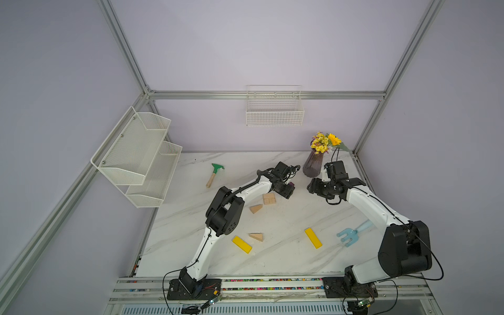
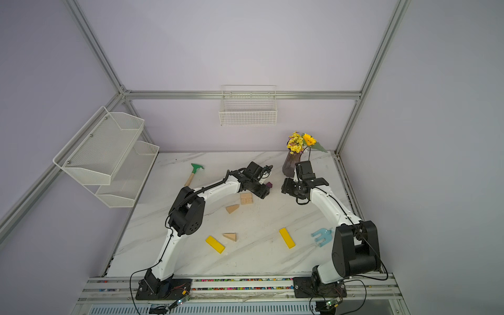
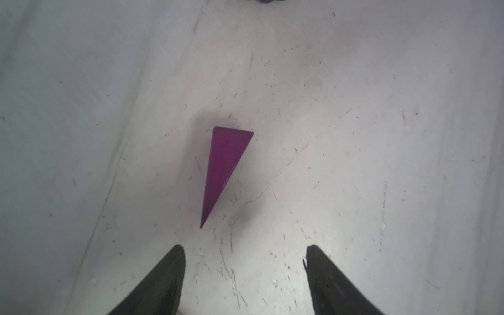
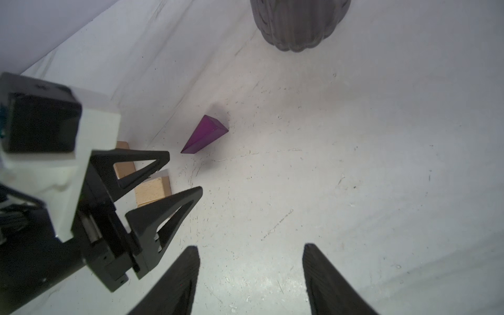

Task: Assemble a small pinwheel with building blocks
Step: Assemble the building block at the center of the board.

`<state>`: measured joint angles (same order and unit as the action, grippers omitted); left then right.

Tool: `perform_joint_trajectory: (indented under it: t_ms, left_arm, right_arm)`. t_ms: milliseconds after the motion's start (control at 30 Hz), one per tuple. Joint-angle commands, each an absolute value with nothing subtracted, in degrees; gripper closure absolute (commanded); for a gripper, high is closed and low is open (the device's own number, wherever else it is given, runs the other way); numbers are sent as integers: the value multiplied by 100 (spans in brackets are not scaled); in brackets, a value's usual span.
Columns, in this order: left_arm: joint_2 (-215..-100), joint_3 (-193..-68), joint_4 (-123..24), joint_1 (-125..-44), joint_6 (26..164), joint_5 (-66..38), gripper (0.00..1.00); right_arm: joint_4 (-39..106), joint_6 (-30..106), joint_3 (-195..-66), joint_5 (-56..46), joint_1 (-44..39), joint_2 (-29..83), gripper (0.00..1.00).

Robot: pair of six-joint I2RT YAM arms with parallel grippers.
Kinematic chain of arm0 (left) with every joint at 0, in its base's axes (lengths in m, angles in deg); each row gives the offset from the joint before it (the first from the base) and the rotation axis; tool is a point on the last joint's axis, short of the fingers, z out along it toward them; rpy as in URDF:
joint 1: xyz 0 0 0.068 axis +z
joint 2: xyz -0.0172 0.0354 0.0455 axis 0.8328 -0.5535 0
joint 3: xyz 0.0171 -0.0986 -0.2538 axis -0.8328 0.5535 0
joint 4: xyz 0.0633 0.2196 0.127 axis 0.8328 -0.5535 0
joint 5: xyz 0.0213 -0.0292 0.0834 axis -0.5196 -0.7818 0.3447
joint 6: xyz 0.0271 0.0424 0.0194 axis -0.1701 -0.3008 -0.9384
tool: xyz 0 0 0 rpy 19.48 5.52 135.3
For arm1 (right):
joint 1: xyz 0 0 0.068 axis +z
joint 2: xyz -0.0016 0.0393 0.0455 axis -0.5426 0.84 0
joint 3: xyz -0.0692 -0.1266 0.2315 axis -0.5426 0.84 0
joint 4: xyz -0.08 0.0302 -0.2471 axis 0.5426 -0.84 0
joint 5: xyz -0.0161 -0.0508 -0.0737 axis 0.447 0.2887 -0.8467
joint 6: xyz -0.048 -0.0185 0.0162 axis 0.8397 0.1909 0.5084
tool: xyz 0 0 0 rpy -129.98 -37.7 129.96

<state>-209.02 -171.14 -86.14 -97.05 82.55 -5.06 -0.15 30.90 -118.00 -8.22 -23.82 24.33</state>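
Landmark: the pair of tan blocks (image 1: 269, 198), lying side by side as a square; I judge it is meant as the hub, so all places below are given from it.
Purple wedge (image 3: 223, 169): flat on the table (image 1: 272, 261), near the pair on its far right side and not touching it; the thin tip points toward the left gripper.
Left gripper (image 3: 244, 246): over the far right corner of the pair, aimed at the wedge. The jaws stand well apart with only bare table between them, and they hold nothing. Probably it is lined up along the wedge so the fingers can close on its two long sides.
Right gripper (image 4: 249, 245): farther from the pair on the same side. Its jaws are also apart and empty; it seems to wait clear of the other arm.
Other pieces: one tan wedge (image 1: 255, 209) is just beside the pair on the near left. A second tan wedge (image 1: 256, 236) and two yellow bars (image 1: 241, 244) (image 1: 313, 237) lie well apart on the near side.
Progress: early; no wedge touches the pair, so no pinwheel is formed.
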Motion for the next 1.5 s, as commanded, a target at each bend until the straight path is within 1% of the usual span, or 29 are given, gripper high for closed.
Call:
perform_joint_trajectory:
  t_ms: [0,167,367,567,700,867,967,1200,1467]
  left_arm:
    - [-21096,-17581,-8795,-9787,8144,69,27]
    - [-21342,-17651,-8486,-9796,8171,429,27]
    - [-21850,-18277,-8527,-9785,8353,158,38]
    - [-22111,-18517,-8519,-9783,8717,64,54]
    - [-22115,-18479,-8612,-9745,8956,262,66]
    - [-21856,-17991,-8491,-9623,9421,543,88]
    - [-21677,-17677,-8414,-9548,9557,722,90]
    - [-21309,-17182,-8387,-9425,9562,860,90]
    - [-21178,-16996,-8495,-9423,9502,840,86]
  right_arm:
    - [87,3083,-11761,-708,-2431,2253,36]
    - [82,3082,-11739,-671,-2462,2220,35]
    - [67,3066,-11683,-643,-2475,2213,35]
    - [83,3039,-11641,-623,-2478,2212,36]
    - [117,3012,-11639,-582,-2480,2224,36]
    - [85,3004,-11641,-619,-2480,2245,36]
    - [92,3002,-11647,-618,-2480,2240,36]
    - [172,2965,-11655,-544,-2479,2319,36]
    - [197,2962,-11669,-515,-2473,2363,36]
